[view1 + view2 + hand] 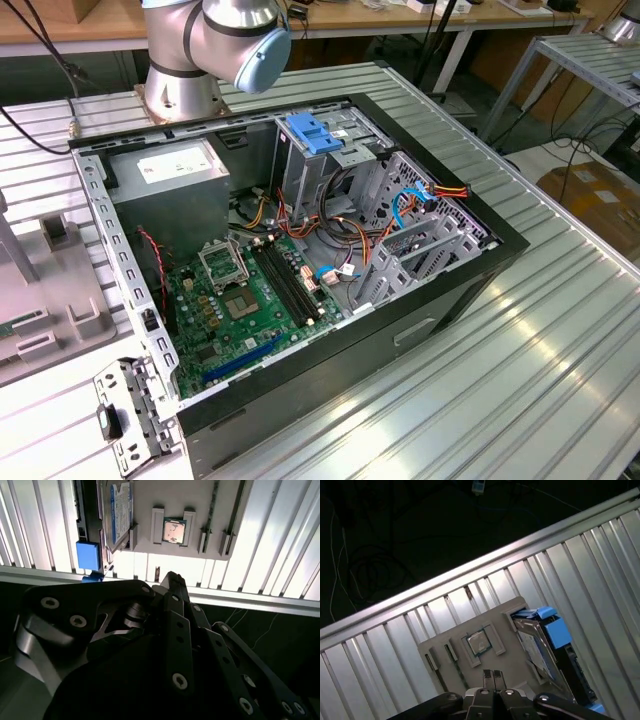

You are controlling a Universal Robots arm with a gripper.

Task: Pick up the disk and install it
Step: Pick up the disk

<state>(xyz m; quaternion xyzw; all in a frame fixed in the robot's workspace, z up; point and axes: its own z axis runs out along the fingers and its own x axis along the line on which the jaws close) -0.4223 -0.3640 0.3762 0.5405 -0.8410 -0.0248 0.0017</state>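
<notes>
The disk (536, 649), grey metal with a white-and-blue label, leans on edge in a slot of a grey holder plate (515, 630). A black bracket with blue tabs runs along one side. In the second wrist view the disk (120, 507) stands beside its black bracket (88, 555) at the plate's end. My gripper (491, 674) hangs above the plate, level with the processor chip (479, 643) and a little to the side of the disk. Its fingers (172, 587) are shut together with nothing between them.
An open computer case (300, 250) lies on the ribbed metal table (520, 350), with a blue bracket (313, 133) atop its drive cage and a grey power supply (170, 175). The holder plate (50, 290) sits at the exterior view's left, near the table edge (470, 575).
</notes>
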